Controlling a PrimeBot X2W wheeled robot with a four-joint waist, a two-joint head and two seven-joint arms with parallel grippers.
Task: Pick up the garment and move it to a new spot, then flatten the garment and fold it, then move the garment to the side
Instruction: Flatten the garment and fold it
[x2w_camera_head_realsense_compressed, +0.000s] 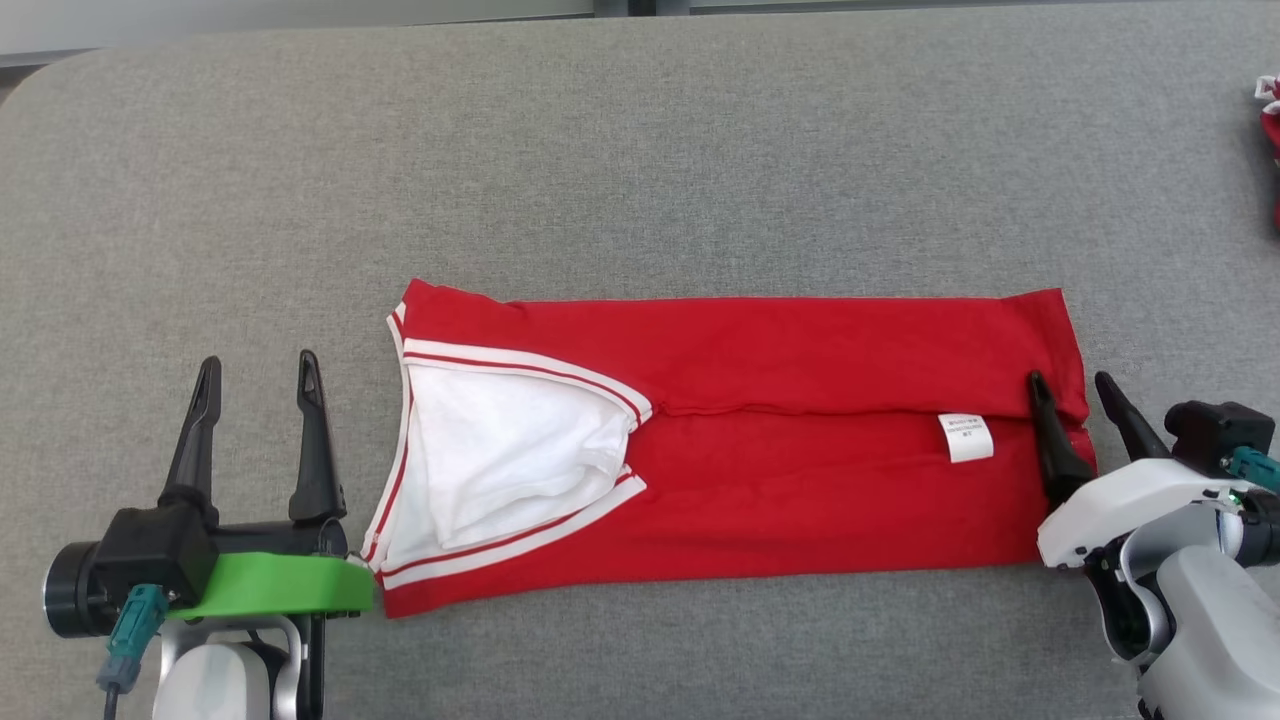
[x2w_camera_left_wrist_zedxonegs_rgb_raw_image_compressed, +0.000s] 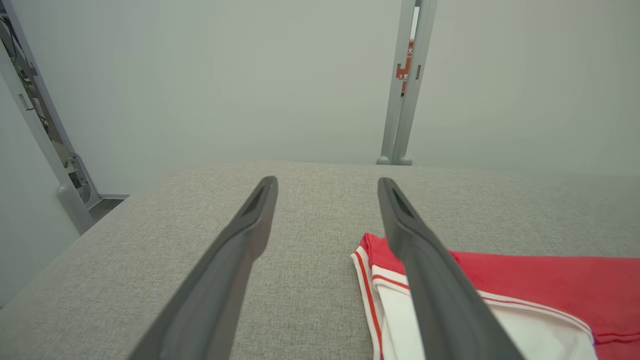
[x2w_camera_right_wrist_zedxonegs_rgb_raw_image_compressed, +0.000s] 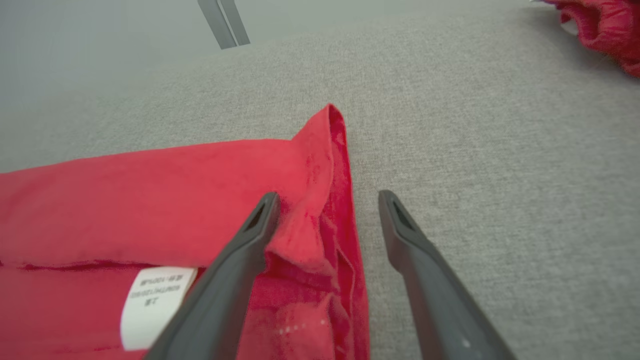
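Red garment (x2w_camera_head_realsense_compressed: 800, 480) with white-striped trim and a white inner layer lies folded into one long flat band at the middle of the grey fabric-covered tabletop (x2w_camera_head_realsense_compressed: 640, 150). In the head view its long axis runs from 9 o'clock to 3 o'clock. The white-trimmed opening points to 9 o'clock and the plain red end to 3 o'clock. A small white label (x2w_camera_head_realsense_compressed: 966, 437) sits on top near the 3 o'clock end.

The left gripper (x2w_camera_head_realsense_compressed: 258, 360) stands just beside the trimmed end, at its 9 o'clock. Its fingers are spread wide over bare tabletop with nothing between them. In the left wrist view (x2w_camera_left_wrist_zedxonegs_rgb_raw_image_compressed: 327, 181) the garment's (x2w_camera_left_wrist_zedxonegs_rgb_raw_image_compressed: 525, 280) corner shows behind the 3 o'clock finger.

The right gripper (x2w_camera_head_realsense_compressed: 1068, 380) straddles the garment's 3 o'clock edge, fingers wide apart and gripping nothing. In the right wrist view (x2w_camera_right_wrist_zedxonegs_rgb_raw_image_compressed: 327, 195) one finger lies over the red cloth (x2w_camera_right_wrist_zedxonegs_rgb_raw_image_compressed: 150, 200) beside the label (x2w_camera_right_wrist_zedxonegs_rgb_raw_image_compressed: 155, 305), and the other lies over bare tabletop. I cannot tell whether that finger touches the cloth.

A second crumpled red cloth (x2w_camera_head_realsense_compressed: 1270, 150) lies well apart, at the tabletop's 2 o'clock edge.
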